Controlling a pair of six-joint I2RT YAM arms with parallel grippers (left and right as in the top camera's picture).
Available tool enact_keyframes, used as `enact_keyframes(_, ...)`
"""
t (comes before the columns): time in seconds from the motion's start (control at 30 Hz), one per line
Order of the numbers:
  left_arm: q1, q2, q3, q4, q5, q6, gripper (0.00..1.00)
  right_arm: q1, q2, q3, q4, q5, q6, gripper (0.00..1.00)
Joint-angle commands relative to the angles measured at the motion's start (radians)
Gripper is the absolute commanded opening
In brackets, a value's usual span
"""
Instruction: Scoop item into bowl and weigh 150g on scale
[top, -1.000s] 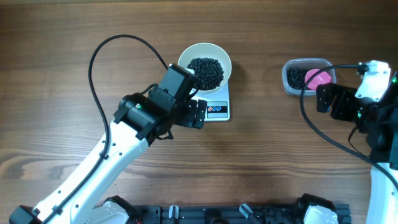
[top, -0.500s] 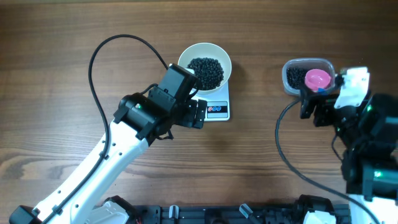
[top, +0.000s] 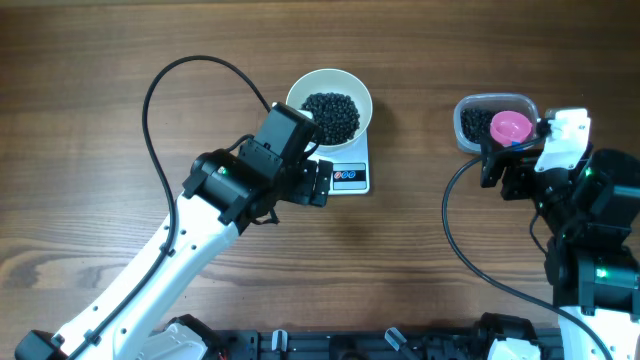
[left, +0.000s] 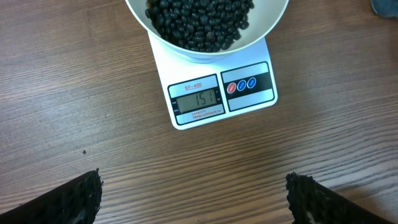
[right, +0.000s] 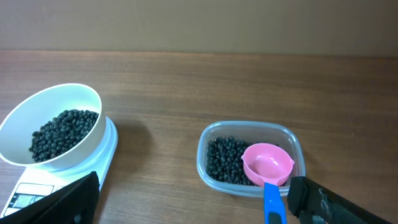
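The white bowl (top: 298, 92) stands on the scale (top: 350, 178) and holds a heap of the black item (top: 331, 114). In the left wrist view the scale's display (left: 198, 99) reads 151. My left gripper (top: 320, 184) hovers open just in front of the scale, nothing between its fingers (left: 81, 198). To the right, my right gripper (top: 497, 170) is open and empty, close in front of a clear tub (top: 466, 138). The tub holds more of the item (right: 224, 160) and a pink scoop (right: 267, 163) with a blue handle.
The left arm's black cable (top: 160, 90) loops over the table left of the bowl. The right arm's cable (top: 455, 250) curves below the tub. Bare wood lies between the scale and the tub.
The right arm has swung in from the table's right edge toward the tub's front and then nearly stopped. The left arm, bowl and scale have not moved.
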Motion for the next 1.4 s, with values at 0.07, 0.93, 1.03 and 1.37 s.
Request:
enact_keyframes(0.07, -0.005, 0.001, 0.015, 0.0, 0.002, -0.01, 1.0, 0.006, 0.008, -0.003, 0.026, -0.009, 0.016, 1.0)
enact_keyframes(0.93, -0.005, 0.001, 0.015, 0.0, 0.002, -0.01, 1.0, 0.004, 0.116, 0.006, 0.164, 0.009, 0.221, 1.0)
enact_keyframes(1.03, -0.005, 0.001, 0.015, 0.0, 0.002, -0.01, 1.0, 0.004, 0.051, 0.006, 0.164, 0.139, 0.22, 1.0)
enact_keyframes(1.37, -0.005, 0.001, 0.015, 0.0, 0.002, -0.01, 1.0, 0.004, 0.076, 0.006, 0.096, 0.133, 0.116, 1.0)
